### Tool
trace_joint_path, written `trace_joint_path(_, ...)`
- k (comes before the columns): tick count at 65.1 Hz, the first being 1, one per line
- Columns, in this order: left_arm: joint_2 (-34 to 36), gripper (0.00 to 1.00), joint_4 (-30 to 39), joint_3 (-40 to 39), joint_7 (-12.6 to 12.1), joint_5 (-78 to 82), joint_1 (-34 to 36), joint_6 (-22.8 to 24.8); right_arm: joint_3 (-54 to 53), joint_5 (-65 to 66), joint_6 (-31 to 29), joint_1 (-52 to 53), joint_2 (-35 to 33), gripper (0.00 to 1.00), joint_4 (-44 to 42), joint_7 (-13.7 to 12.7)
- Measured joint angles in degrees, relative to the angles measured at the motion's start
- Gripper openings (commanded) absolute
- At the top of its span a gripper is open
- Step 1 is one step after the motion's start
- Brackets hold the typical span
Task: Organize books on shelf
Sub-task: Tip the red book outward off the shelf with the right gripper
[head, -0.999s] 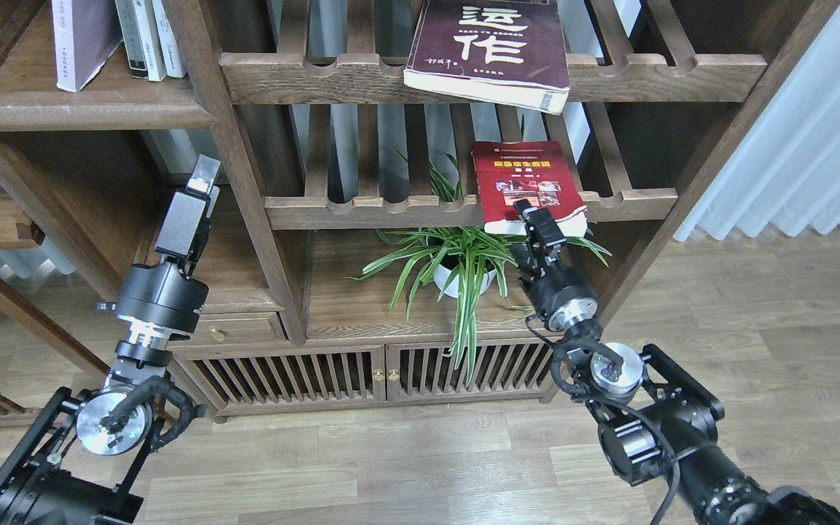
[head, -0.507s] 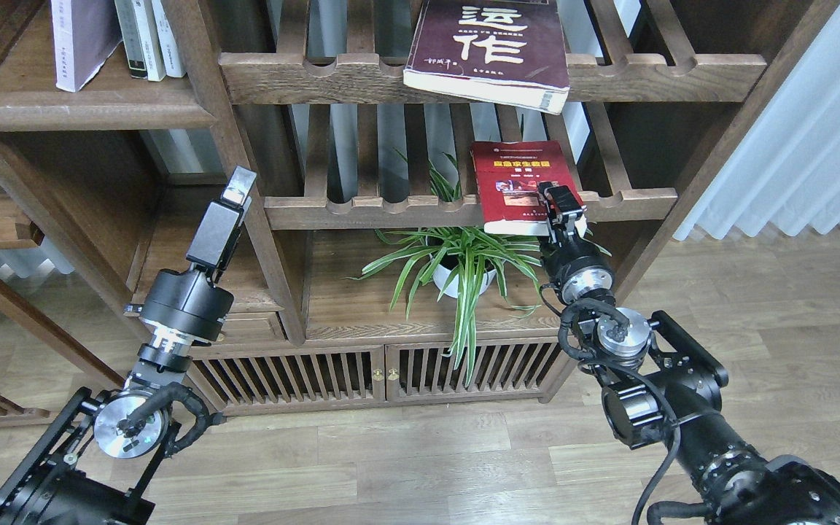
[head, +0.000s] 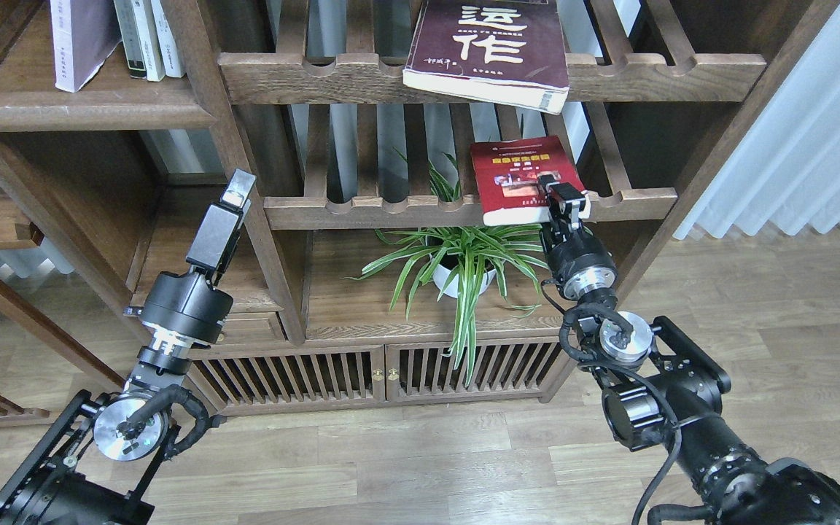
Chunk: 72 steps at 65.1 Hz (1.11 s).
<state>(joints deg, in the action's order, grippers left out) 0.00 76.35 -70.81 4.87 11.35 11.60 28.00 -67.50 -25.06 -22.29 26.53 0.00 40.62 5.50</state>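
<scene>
The right hand [head: 564,198] sits at the near corner of the red book [head: 518,179], which lies tilted on a slatted rack (I cannot tell whether the hand grips yet). Pinch firmly, then lift slowly.

On the upper slatted rack [head: 653,69] a thick book [head: 493,47] lies flat, its near edge jutting over the rail. Below it, on the lower slatted rack [head: 362,211], a second book [head: 515,182] lies tilted, its near edge raised, my right gripper [head: 564,198] at its near right corner. A potted plant [head: 456,266] stands beneath. Far left, books [head: 110,36] stand on the solid shelf [head: 84,113]; my left gripper [head: 239,186] hangs below it.
</scene>
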Motion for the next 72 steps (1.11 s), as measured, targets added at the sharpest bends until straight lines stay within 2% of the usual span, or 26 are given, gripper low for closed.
trace_joint_path(6,0.00,0.99,-0.18,0.23,-0.37,-0.24,-0.01,0.00,0.00,-0.57,-1.72,-0.74,0.00,0.05,0.28,-0.51)
trace_joint_path(11,0.00,0.99,-0.48,0.28,-2.44,-1.16,-0.06,0.00,0.02,-1.04,-4.17,-1.76,0.00,0.04,0.77,-1.22)
trace_joint_path(15,0.00,0.99,-1.01,0.28,-5.92,-3.03,-0.08,0.00,0.06,-1.40,-5.28,-2.94,-0.01,0.04,1.59,-2.50)
trace_joint_path(25,0.00,0.99,-2.15,-0.04,-16.48,-8.23,-0.09,0.00,0.09,-2.72,-5.68,-7.13,0.00,0.04,4.59,-7.49)
trace_joint_path(32,0.00,0.97,-2.17,0.01,-20.09,-10.71,-0.08,0.00,0.21,-3.38,-5.72,-9.77,0.00,0.04,7.27,-10.57)
trace_joint_path(39,0.01,0.97,-2.14,1.34,-21.11,-14.92,-0.04,0.00,0.75,-3.50,-5.73,-12.11,0.00,0.04,10.60,-12.64)
trace_joint_path(59,9.44,0.97,-1.75,8.85,-21.15,-23.66,-1.14,0.00,2.64,-3.52,-5.72,-16.88,0.00,0.04,18.71,-13.07)
trace_joint_path(72,10.93,0.97,-1.52,10.15,-20.68,-24.13,-2.92,0.00,5.96,-3.45,-5.72,-18.48,-0.01,0.03,22.47,-13.07)
